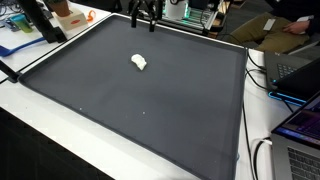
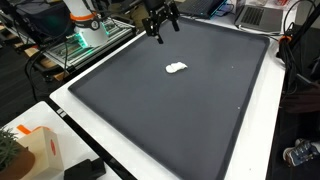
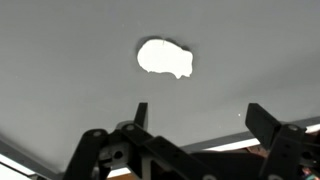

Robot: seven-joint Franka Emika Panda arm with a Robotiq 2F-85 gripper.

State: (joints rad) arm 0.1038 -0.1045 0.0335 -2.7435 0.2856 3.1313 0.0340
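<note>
overhead, the hand (image 3: 198, 115) hangs, jaws apart, short of a white lump (image 3: 166, 58) on the mat (image 1: 150, 110).

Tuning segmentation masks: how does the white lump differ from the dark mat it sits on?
Colour: the white lump is bright, the mat dark grey.
Size: the lump is small, the mat far larger, spanning most of both exterior views.
Shape: the lump is rounded and uneven, the mat flat and rectangular.
Shared: both are plain, with no pattern.

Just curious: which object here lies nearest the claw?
The small white lump, alone on the dark mat before the open gripper; the orange-and-white box stands far off the mat.
</note>
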